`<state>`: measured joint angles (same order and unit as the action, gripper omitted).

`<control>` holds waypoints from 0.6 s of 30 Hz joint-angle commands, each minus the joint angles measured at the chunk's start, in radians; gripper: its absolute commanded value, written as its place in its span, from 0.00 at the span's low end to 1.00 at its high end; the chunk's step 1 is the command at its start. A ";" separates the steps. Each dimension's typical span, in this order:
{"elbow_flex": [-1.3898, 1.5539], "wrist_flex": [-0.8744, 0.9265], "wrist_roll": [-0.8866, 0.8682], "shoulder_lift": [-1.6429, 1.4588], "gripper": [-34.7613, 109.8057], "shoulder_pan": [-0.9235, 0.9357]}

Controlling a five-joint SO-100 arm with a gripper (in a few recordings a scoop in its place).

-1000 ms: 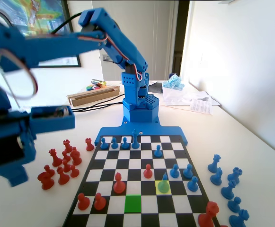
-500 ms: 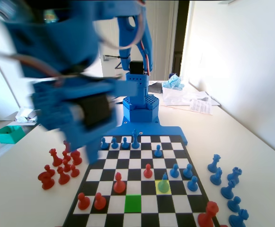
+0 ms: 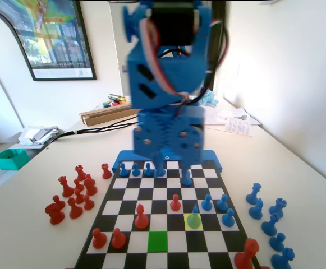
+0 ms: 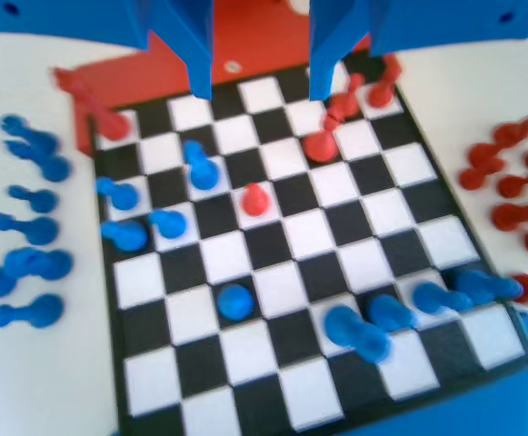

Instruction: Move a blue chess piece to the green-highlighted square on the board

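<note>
Desk [image 3: 33, 224] surface is pale cream and smooth, and the board [image 3: 168, 193] lies on it with black and white cells and a blue frame at its far edge in the fixed view. White walls close the room; a framed colourful poster [image 3: 53, 39] hangs at the upper left of this view, a flat cardboard box [image 3: 109, 114] lies on the desk behind the arm, and a teal tray [image 3: 8, 158] sits at the left edge. Captured red pieces [image 3: 73, 193] stand in a group on the desk left of the board, and captured blue pieces [image 3: 269, 218] stand on the right.

The blue chess piece [image 3: 194, 217] stands upright on the yellow square in the second row from the near edge (its colour there looks a little greenish). The green-highlighted square [image 3: 157, 241] is one row nearer to the camera and two columns to the left, and nothing stands on it.

The tool [image 3: 171, 168] hangs over the far rows of the board in the fixed view, above the line of blue pawns, well apart from the blue chess piece and from the green cell. In the wrist view the tool [image 4: 259, 86] shows two blue jaws pointing down with a clear gap between them, released and holding nothing. The same piece [image 4: 200, 168] appears there below and left of the jaws, blurred.
</note>
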<state>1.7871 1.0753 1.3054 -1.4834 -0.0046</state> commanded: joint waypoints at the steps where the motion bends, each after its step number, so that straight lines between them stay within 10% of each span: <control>1: -0.052 0.002 -0.015 0.014 0.33 -0.049; 18: -0.230 -0.031 -0.032 0.272 0.33 -0.158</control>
<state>1.6291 1.0416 1.2609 -1.1919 -0.1411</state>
